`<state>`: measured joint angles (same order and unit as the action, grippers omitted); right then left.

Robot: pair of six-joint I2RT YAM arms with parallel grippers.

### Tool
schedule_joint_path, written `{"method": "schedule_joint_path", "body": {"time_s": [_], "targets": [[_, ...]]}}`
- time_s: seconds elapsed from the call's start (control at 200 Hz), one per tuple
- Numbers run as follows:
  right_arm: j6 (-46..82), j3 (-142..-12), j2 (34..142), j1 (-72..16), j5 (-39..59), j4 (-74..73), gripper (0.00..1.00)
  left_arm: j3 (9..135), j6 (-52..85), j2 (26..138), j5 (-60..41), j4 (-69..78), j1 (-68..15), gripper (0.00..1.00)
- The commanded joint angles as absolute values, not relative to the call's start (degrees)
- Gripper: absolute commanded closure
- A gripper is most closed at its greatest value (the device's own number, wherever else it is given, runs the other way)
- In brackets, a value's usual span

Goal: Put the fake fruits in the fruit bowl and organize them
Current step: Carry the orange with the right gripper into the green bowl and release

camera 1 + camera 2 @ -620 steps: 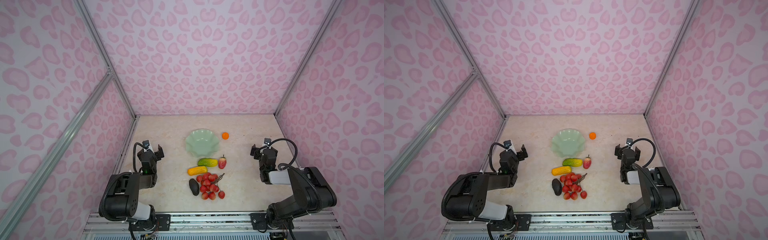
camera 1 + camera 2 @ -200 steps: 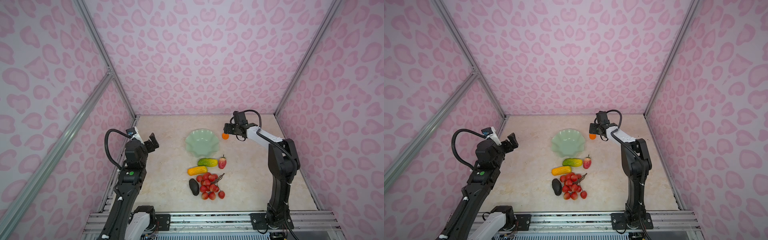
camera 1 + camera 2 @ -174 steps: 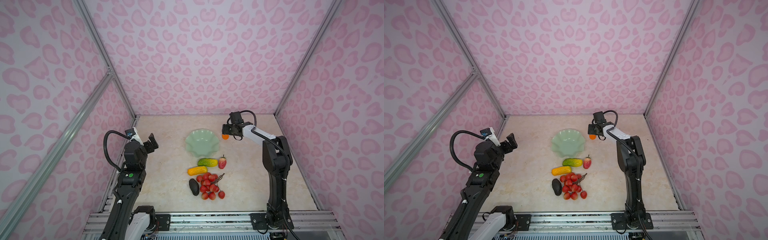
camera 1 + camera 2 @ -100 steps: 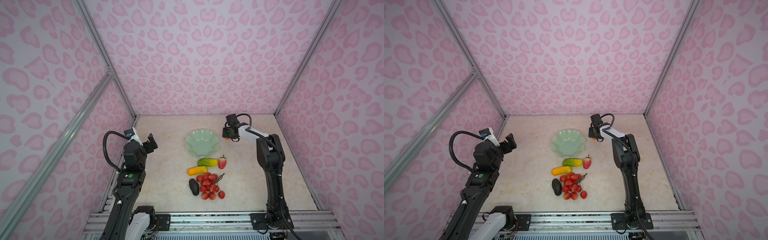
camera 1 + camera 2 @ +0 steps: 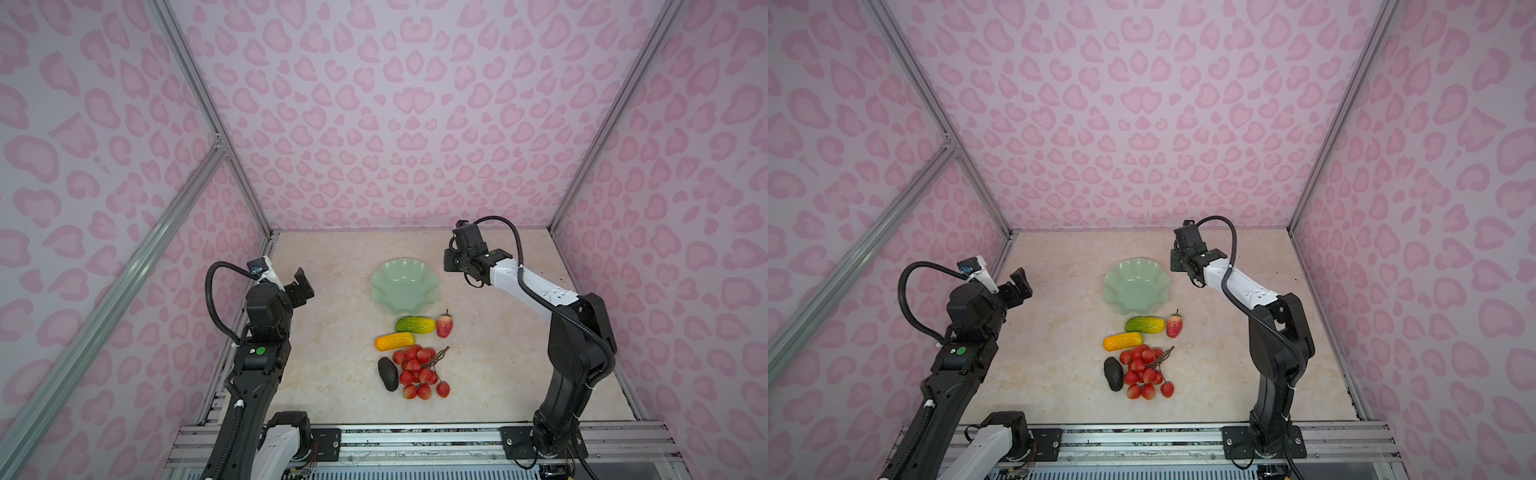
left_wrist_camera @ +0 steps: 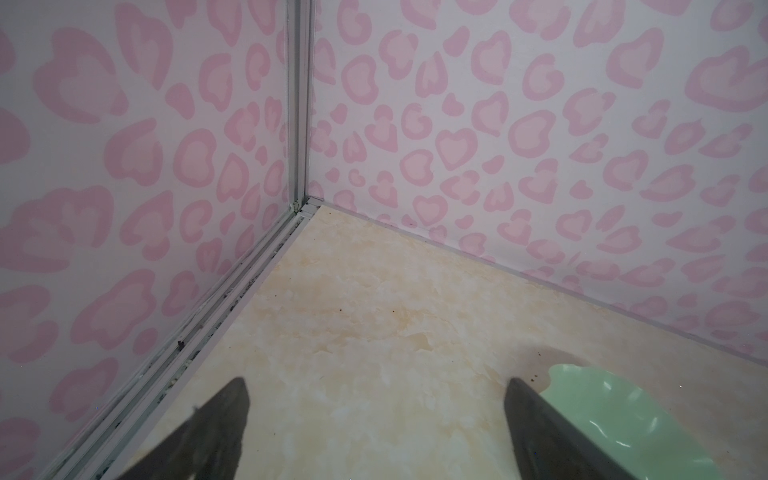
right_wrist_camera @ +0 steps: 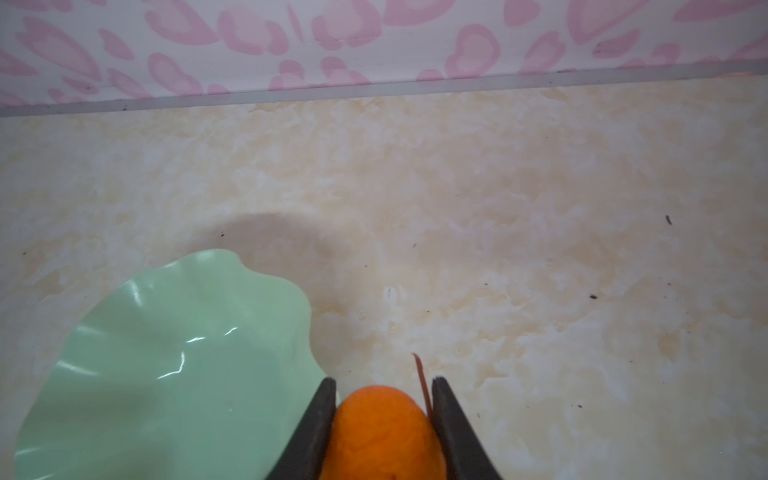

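High downward top views, close wrist views sharing bowl (image 7: 166,374)

Marbled tabletop (image 5: 332,332): bowl (image 5: 404,286), avocado (image 5: 387,374), berries (image 5: 419,374), strawberry (image 5: 444,326), green oblong (image 5: 414,324), yellow oblong (image 5: 394,341).

Mint scalloped fruit bowl (image 5: 404,286) sat empty. The orange ball (image 7: 382,428) was pinched in the right gripper (image 7: 382,386), just beside the rim. 5 others lay on the table nearer the arm bases: green-yellow oblong (image 5: 414,324), strawberry (image 5: 444,326) just beside it, yellow-orange oblong (image 5: 395,341), dark avocado (image 5: 387,374), red berry bunch (image 5: 417,372).

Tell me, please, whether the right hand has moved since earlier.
Yes. The right hand went from the near right of the table away to the right rim of the fruit bowl, gripping the orange ball.
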<state>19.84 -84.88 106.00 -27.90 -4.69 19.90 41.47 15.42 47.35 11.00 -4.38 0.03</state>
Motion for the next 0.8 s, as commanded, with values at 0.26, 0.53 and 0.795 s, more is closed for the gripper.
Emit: {"method": "schedule_joint_path", "body": {"time_s": [0.26,0.53,0.795], "targets": [[18.88,-95.67,120.64,-37.61,-1.52,22.85,0.65,42.02,16.3,46.94,10.81,-4.92,0.18,0.03],[18.98,-101.85,129.86,-38.22,-1.89,25.08,0.54,42.36,17.1,48.25,9.39,-5.54,0.18,0.03],[20.56,-100.65,129.13,-38.15,-1.1,22.28,0.33,43.73,18.73,51.18,2.64,-7.64,0.21,0.01]]}}
